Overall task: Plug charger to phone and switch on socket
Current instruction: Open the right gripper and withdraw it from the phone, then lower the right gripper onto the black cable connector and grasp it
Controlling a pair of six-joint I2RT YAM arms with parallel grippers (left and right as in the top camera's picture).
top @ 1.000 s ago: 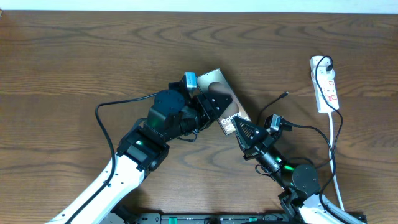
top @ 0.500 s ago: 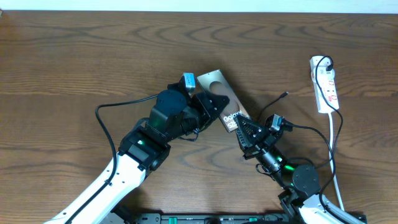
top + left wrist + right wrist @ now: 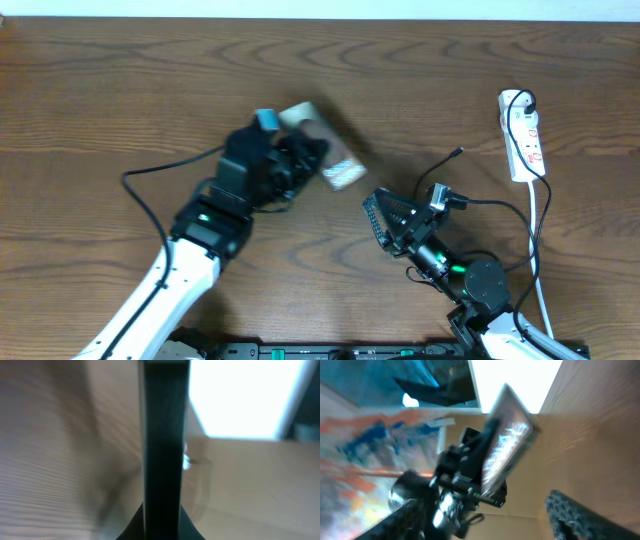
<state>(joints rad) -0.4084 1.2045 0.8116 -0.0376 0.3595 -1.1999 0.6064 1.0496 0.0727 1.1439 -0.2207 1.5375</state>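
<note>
Right of the grey-gold flat phone (image 3: 330, 160) your left hand (image 3: 305, 155) grips, the thin black charger (image 3: 450, 158) lies nearer your empty, open right hand (image 3: 388, 218).

A robotics lab bench: dark wood-grain table (image 3: 90, 90), left arm (image 3: 190, 250) and right arm (image 3: 480, 285), white socket (image 3: 526, 145).
</note>
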